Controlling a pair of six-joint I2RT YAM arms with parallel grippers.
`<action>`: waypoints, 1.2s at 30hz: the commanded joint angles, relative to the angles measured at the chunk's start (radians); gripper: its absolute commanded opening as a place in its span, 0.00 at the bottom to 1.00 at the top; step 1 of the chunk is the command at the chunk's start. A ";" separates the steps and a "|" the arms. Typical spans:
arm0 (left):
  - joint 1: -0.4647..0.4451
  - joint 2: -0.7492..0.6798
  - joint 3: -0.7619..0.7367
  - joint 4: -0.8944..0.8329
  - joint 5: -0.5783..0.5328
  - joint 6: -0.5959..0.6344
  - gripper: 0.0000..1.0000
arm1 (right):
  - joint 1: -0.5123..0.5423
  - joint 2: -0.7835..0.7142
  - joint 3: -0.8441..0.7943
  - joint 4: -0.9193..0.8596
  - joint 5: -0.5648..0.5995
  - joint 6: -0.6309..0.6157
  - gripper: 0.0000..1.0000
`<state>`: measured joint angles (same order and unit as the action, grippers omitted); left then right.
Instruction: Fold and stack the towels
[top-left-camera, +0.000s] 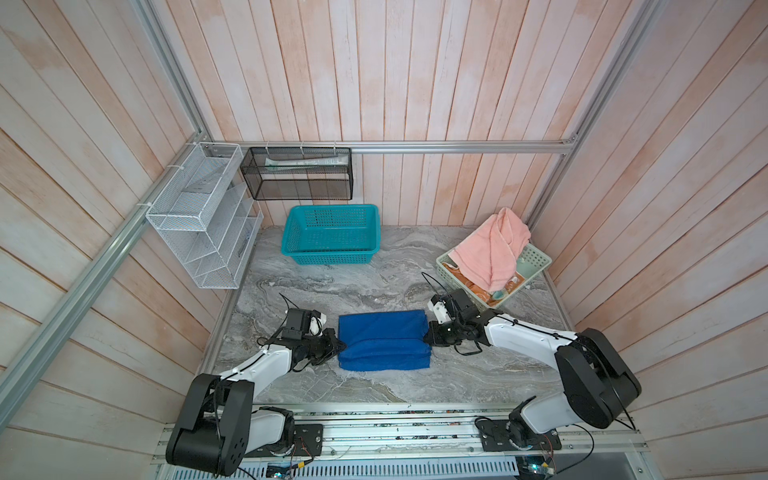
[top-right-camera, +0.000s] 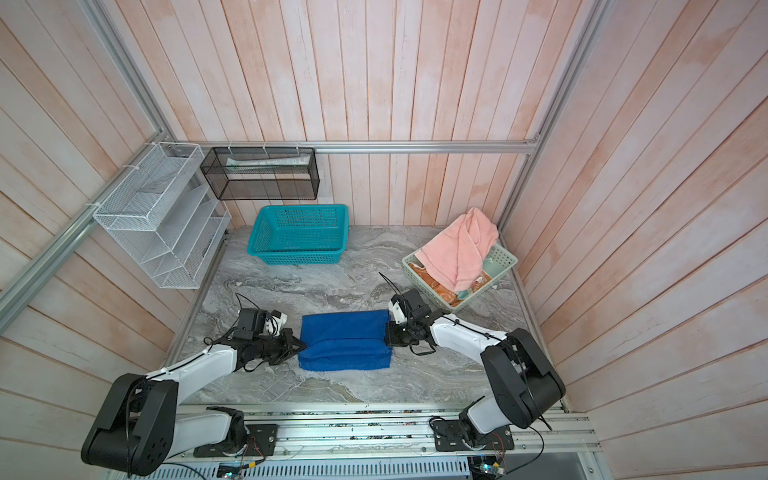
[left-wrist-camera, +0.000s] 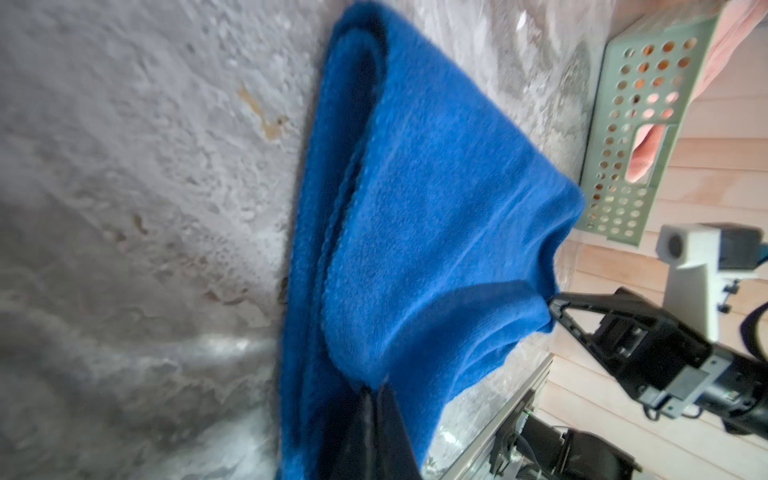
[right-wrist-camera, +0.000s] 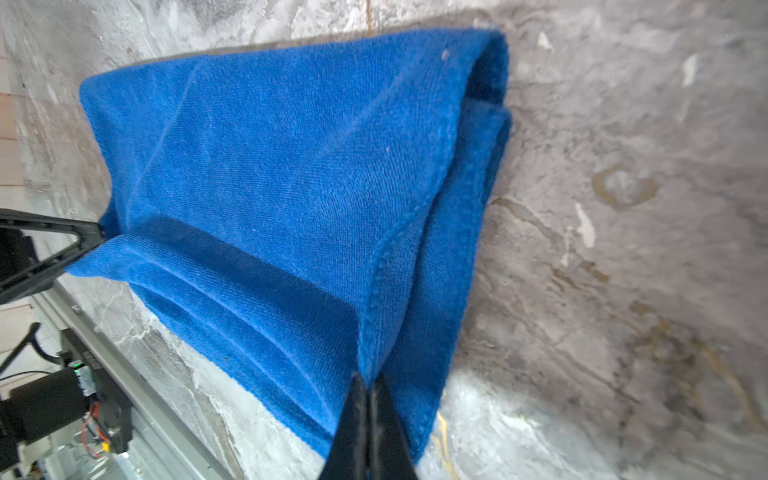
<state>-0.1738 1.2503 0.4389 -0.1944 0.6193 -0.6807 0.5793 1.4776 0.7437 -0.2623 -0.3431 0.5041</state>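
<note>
Blue towel pinched at both ends, on counter.
Left pincer clamped tight on left edge; right pincer clamped tight on right edge; upper layer raised.

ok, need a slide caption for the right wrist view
Right gripper and left gripper pinch opposite ends of the folded blue towel on the marble tabletop.

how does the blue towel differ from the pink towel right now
The blue towel lies folded in a rectangle on the table; the pink towel hangs crumpled over the pale green tray. The left gripper and right gripper pinch the blue towel's ends; nothing holds the pink towel. Both are plain soft cloths.
</note>
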 joint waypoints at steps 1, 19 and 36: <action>-0.004 -0.065 0.052 -0.089 -0.038 0.038 0.00 | 0.003 -0.074 0.025 -0.060 0.046 -0.017 0.00; -0.001 -0.205 0.004 -0.309 -0.233 -0.095 0.48 | -0.001 -0.290 -0.141 -0.223 0.042 0.108 0.48; -0.026 0.132 0.137 -0.074 -0.067 0.076 0.56 | 0.087 0.081 0.087 -0.087 0.025 -0.013 0.43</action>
<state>-0.1974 1.3380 0.5648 -0.3447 0.4862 -0.6483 0.6537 1.5070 0.8307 -0.3500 -0.3058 0.5213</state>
